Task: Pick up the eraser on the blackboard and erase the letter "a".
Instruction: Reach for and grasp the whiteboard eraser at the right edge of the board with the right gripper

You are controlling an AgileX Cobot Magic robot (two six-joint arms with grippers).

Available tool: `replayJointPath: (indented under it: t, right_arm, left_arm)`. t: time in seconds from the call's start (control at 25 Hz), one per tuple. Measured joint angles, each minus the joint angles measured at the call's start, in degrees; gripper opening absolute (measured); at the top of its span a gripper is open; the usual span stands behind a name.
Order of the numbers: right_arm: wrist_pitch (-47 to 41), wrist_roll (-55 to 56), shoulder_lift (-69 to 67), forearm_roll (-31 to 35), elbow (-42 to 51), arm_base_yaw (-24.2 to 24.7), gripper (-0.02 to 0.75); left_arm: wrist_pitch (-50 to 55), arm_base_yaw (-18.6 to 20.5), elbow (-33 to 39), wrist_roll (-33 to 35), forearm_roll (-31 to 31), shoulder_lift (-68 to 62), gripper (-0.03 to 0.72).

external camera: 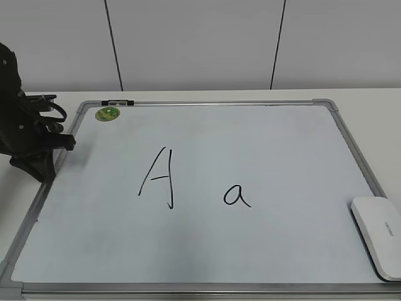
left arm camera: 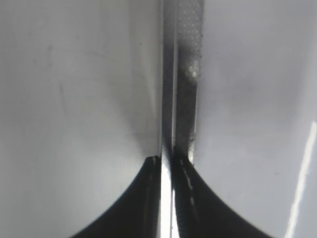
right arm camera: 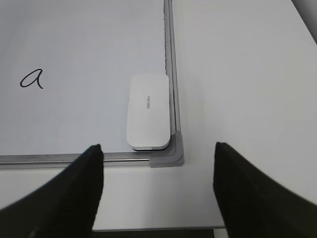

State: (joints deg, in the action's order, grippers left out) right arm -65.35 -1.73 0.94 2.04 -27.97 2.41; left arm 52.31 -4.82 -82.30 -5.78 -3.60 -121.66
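Observation:
The blackboard [external camera: 282, 144] is a white dry-erase board in a grey frame, lying flat on the table. The small black letter "a" [external camera: 237, 195] is right of centre, next to a taller capital "A" [external camera: 160, 179]. The white eraser [external camera: 379, 235] lies in the board's near right corner against the frame. In the right wrist view the eraser [right arm camera: 147, 111] is straight ahead of my open, empty right gripper [right arm camera: 158, 148], with the "a" [right arm camera: 31, 79] off to its left. My left gripper [left arm camera: 167, 159] is shut, low over the board's left frame edge [left arm camera: 184, 74]. It also shows in the exterior view [external camera: 45, 168].
A round green sticker [external camera: 107, 113] and a small black-and-white clip [external camera: 117, 101] sit at the board's far left corner. White table [right arm camera: 247, 74] surrounds the board; its near edge shows just below the right gripper. A white panelled wall [external camera: 200, 44] stands behind.

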Motion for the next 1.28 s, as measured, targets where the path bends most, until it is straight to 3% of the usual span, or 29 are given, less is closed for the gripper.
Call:
replayJointPath:
  t: [0.28,0.92,1.28]
  right_arm:
    - [0.0,0.0,-1.67,3.43,0.0,0.0,0.515]
    - [1.08,-0.22,-34.83,6.43,-0.31,-0.2,0.515]
    - [6.61,-5.2,-47.73,4.43,-3.35,-0.89,0.663]
  left_arm:
    - [0.0,0.0,0.0,0.0,0.0,0.0,0.056]
    - [0.09,0.0,-0.05,0.09,-0.25,0.0,0.055]
    - [0.09,0.0,-0.05,0.09,-0.56,0.0,0.055]
